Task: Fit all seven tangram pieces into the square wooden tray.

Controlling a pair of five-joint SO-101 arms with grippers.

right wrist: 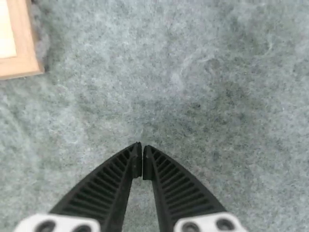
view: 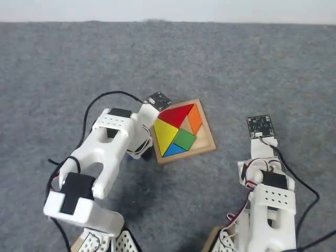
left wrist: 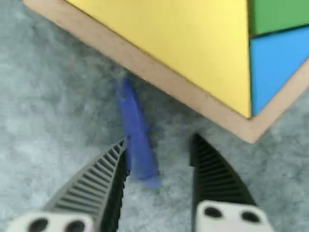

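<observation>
Grey carpet [view: 63, 79] is laid over the table, and the square wooden tray [view: 210, 137] is set on it between the two arms. A red piece [view: 176, 113], orange piece [view: 195, 119], yellow piece [left wrist: 183, 43], green piece [left wrist: 277, 14] and light blue piece [left wrist: 275, 67] are seated in the tray. A dark blue piece [left wrist: 137, 140] is stood on edge on the carpet, just outside the rim. The left gripper [left wrist: 159, 141] is held low over it, jaws parted wide and nothing gripped; a grasp is judged to be in preparation. The right gripper [right wrist: 142, 147] is held over bare carpet near a tray corner, jaws closed on nothing, presumably so that the working area is unobstructed.
</observation>
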